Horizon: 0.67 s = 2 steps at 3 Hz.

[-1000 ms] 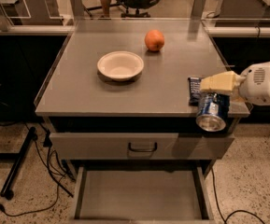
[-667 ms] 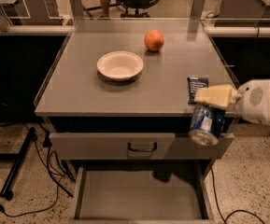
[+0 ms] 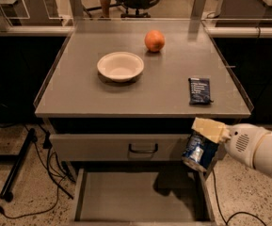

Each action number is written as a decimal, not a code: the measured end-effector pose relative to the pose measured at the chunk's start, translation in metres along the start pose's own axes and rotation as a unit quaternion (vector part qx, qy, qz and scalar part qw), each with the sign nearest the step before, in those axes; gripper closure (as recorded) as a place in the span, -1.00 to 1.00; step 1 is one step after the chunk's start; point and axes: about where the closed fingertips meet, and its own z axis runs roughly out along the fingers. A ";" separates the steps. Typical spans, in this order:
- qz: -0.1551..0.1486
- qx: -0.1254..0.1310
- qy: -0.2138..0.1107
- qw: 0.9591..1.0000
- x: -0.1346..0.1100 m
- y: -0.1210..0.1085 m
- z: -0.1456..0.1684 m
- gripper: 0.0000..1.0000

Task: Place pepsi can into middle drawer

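Gripping the pepsi can [image 3: 197, 153] near its upper end, the gripper [image 3: 206, 140] has jaws clenched on its sides, can tilted. Middle drawer [image 3: 126, 197] lies open below the jaws. Can probably light, slick, dentable; firm side hold suits.

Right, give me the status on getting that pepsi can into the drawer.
Done: the middle drawer stands open and the pepsi can is off the countertop. In hand: the claw grips the can, tilted, above the drawer's right side. Left: lower it in and let go.
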 end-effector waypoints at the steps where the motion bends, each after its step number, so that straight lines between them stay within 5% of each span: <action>1: 0.008 0.050 -0.041 0.998 0.009 -0.040 0.016 1.00; 2: 0.025 0.072 -0.053 0.996 0.013 -0.065 0.025 1.00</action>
